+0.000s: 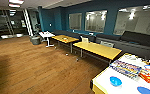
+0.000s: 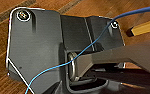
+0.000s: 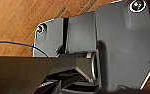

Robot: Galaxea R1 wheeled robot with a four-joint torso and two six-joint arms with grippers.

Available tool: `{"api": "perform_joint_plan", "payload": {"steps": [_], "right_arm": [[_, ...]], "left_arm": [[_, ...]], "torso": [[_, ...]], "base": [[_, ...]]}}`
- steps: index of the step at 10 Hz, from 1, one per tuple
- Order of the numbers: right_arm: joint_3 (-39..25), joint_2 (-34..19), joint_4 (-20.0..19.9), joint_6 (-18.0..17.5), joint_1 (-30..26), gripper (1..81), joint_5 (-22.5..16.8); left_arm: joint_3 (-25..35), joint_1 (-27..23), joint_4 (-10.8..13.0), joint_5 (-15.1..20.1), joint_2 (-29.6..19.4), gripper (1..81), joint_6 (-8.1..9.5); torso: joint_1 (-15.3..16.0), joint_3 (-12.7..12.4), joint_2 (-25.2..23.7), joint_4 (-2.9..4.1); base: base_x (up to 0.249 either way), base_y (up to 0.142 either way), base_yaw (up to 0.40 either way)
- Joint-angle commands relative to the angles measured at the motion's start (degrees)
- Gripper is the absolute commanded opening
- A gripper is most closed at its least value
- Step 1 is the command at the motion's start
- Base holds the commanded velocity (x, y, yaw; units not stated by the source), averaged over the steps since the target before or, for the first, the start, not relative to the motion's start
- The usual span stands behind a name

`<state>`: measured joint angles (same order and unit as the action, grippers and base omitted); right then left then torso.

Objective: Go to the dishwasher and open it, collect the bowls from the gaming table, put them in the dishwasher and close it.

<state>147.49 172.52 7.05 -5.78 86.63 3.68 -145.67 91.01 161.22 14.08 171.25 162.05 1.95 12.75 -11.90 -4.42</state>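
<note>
The gaming table (image 1: pixel 127 86) stands at the lower right of the head view, with one blue bowl (image 1: pixel 115 81) near its end, another bowl (image 1: pixel 144 90) at the frame edge, and colourful boxes (image 1: pixel 127 68) behind them. Two yellow tables (image 1: pixel 98 49) stand beyond on the wooden floor (image 1: pixel 36 67). Whether either gripper is released or clenched cannot be told.

Office break lounge — wood floor (image 1: pixel 36 67), teal walls (image 1: pixel 53 17), yellow tables (image 1: pixel 97 49), dark sofas (image 1: pixel 138 41), white gaming table (image 1: pixel 103 81)

No readable text anywhere; colourful printed boxes (image 1: pixel 126 68) on the gaming table (image 1: pixel 131 86) at near right carry markings too blurred to read.
</note>
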Motion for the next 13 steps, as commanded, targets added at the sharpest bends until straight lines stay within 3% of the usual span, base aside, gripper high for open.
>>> {"api": "perform_joint_plan", "payload": {"steps": [1, 13], "right_arm": [[-0.55, 0.22, 0.60, 0.24, -2.90, 81.1, -2.63], [-0.11, 0.39, 0.60, 0.24, -2.90, 81.1, -2.63]], "left_arm": [[0.56, -1.93, 3.78, 4.03, 0.06, 81.1, 2.95], [0.55, -1.93, 3.78, 3.94, 0.15, 81.1, 2.95]], "torso": [[0.00, 0.00, 0.00, 0.00], [-0.02, 0.00, 0.00, 0.00]], "base": [[0.000, 0.000, -0.224], [0.000, 0.000, -0.378]]}}
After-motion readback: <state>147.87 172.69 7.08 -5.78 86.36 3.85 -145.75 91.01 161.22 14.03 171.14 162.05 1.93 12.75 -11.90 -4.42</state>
